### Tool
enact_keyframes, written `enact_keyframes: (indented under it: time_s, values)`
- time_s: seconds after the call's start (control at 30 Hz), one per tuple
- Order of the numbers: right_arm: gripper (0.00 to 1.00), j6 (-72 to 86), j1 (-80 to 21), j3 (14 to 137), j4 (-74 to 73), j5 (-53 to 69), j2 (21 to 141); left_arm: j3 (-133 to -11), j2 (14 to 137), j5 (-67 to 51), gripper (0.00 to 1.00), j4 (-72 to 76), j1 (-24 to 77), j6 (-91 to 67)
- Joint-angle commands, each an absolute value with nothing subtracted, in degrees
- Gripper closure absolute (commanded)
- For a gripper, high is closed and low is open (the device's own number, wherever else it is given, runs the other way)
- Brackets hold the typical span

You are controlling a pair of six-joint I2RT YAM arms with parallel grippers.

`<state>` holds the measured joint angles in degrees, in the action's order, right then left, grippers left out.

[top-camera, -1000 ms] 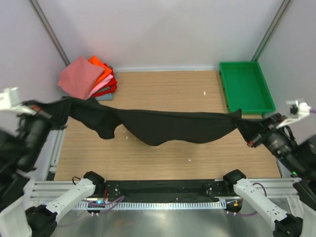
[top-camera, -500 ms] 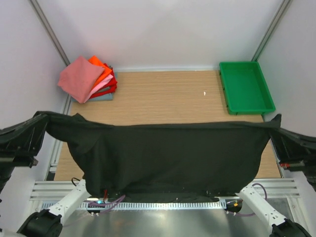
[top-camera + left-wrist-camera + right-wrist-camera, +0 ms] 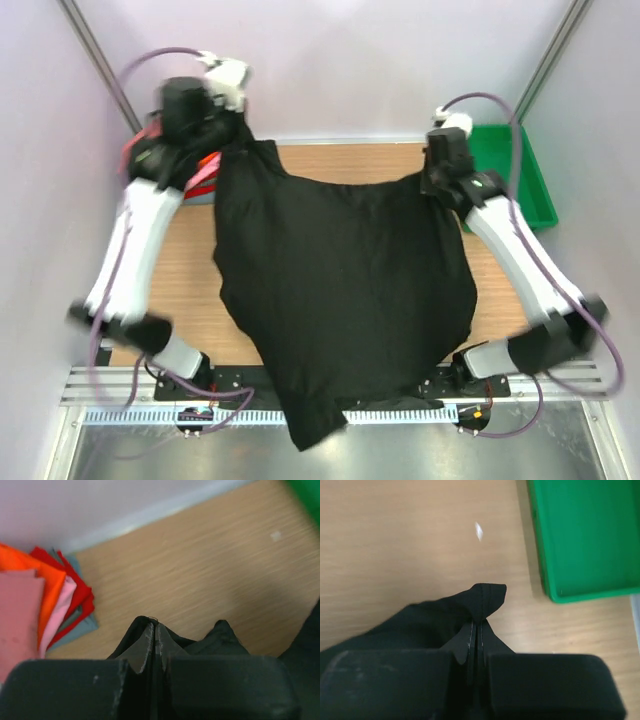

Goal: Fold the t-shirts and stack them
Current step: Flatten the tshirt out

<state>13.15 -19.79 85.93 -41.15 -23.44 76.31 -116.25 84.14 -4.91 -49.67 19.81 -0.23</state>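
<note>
1. Tool state: the left tool [image 3: 153, 636] is pressed together on one corner of the black t-shirt [image 3: 340, 290]. The right tool [image 3: 476, 630] pinches another corner in the same way.
2. Location: the black t-shirt spans the middle of the table [image 3: 330, 165], held up at the far side. Its lower end hangs past the near edge over the base rail [image 3: 400, 412]. The cloth does not lie flat.
3. Hazard: each pinch holds only a small fold of cloth. A sharp pull could slip a corner free.
4. Hazard: the left tool hovers near the stack of folded t-shirts [image 3: 35, 600]. A corner laid there could shift the stack.
5. Hazard: the right tool is near the green tray [image 3: 585, 535]. That corner could land on its rim.
6. Hazard: the overhanging end could snag on the base rail.
7. Change: half a second ago the shirt hung stretched wide above the near edge. Both arms have since swung to the far side.
</note>
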Motion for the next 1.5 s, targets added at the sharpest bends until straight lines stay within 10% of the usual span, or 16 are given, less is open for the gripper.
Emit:
enact_keyframes:
  time_s: [0.0, 0.07, 0.13, 0.2, 0.87, 1.47]
  values:
    - [0.99, 15.7, -16.0, 83.2, -37.4, -28.8, 86.3, -116.2, 98.0, 1.8, 1.00, -49.5, 17.5, 5.3]
    - [0.62, 16.2, -13.0, 85.9, -36.0, -26.6, 92.7, -122.3, 112.2, 6.8, 0.90, -52.2, 17.1, 3.9]
    - [0.09, 15.5, -12.3, 91.0, -36.1, -26.0, 101.1, -137.8, 126.3, 7.8, 0.47, -57.3, 16.9, 1.2]
    - [0.01, 15.3, -12.3, 95.5, -38.5, -26.9, 106.8, -146.5, 131.1, 7.4, 0.26, -61.9, 17.1, -5.1]
    - [0.00, 21.2, -14.0, 76.6, -31.9, 4.4, 90.2, -75.4, 86.3, 9.2, 0.19, -38.4, 25.1, -22.6]
    - [0.00, 19.6, -11.4, 94.6, -34.5, 0.3, 124.1, -87.3, 118.7, 9.1, 0.27, -33.1, 19.7, -27.6]
